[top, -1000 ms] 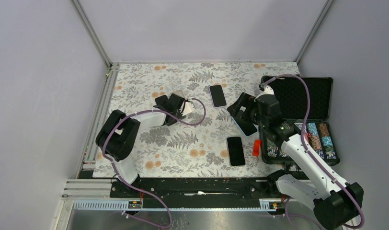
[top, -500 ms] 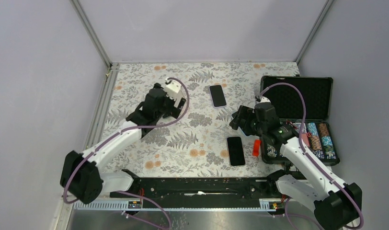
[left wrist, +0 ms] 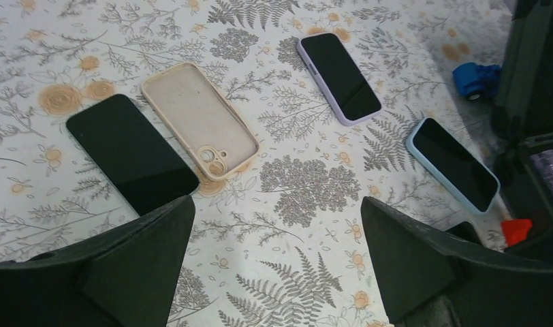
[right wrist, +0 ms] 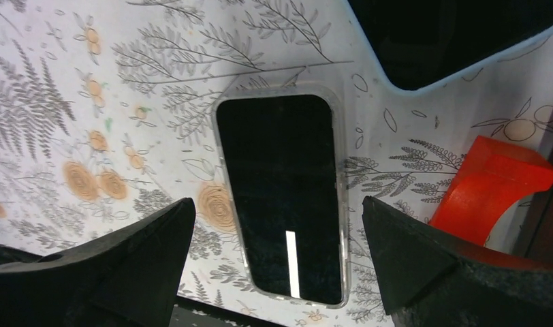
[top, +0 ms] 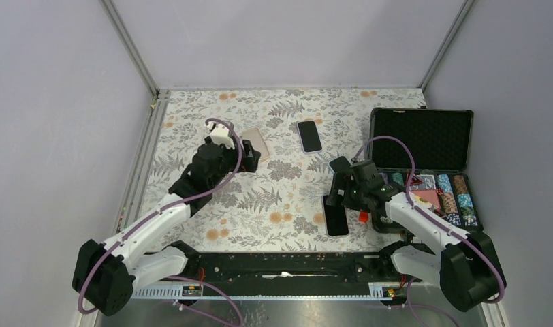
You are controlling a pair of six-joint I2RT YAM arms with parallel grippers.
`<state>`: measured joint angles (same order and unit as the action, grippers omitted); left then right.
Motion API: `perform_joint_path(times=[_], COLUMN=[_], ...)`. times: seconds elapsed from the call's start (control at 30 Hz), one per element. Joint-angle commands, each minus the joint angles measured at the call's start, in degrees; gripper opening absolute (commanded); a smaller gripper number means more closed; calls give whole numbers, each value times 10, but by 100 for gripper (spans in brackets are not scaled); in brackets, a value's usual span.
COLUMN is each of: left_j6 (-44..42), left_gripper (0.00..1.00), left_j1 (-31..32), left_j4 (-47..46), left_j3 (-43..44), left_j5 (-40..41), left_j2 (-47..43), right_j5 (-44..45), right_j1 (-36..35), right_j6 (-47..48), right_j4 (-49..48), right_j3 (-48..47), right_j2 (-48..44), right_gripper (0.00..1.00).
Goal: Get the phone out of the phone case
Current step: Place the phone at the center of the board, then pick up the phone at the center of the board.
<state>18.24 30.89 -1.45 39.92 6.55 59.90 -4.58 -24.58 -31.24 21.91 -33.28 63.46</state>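
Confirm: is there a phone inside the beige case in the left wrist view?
No, the beige case lies empty, inner face up, beside a bare black phone.

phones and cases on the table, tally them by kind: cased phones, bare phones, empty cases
phones in a case: 3 (lilac-cased phone, light-blue-cased phone, clear-cased phone)
bare phones: 1 (black phone)
empty cases: 1 (beige case)
total: 5

No legible text or labels anywhere.
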Motion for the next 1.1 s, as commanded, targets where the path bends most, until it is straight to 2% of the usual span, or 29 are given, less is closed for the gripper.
perform_joint_path(times=[0.0,0.13,0.27,0.47,0.57,0.63,0.87,1.07], left_j6=[46,105,107,106,141,143,137,138], left_gripper=[99,99,99,99,98,98,98,98], left_j1=[-4,-32,-41,-40,-32,-10,68,76], left_j4=[-111,-167,-182,-90,-67,-60,-15,7], left_j3=[-53,-109,-115,-85,-92,-109,-122,-137], left_j5=[-14,-10,-100,-179,-231,-239,-167,-111], left_j2=[-42,-61,-77,-101,-115,-131,-156,-176], right_j5=[14,12,-36,-68,-59,-27,112,241], right_j1=[3,3,3,2,-20,-45,-176,-272], right_j6=[16,23,20,1,-10,-20,-86,-115], right_j4=[-63,-59,-48,-37,-63,-81,-102,-9], right_j3=[37,39,31,47,61,70,76,26], right_j2=[-15,15,26,7,2,9,54,111], right_gripper=[100,100,100,100,100,100,100,100])
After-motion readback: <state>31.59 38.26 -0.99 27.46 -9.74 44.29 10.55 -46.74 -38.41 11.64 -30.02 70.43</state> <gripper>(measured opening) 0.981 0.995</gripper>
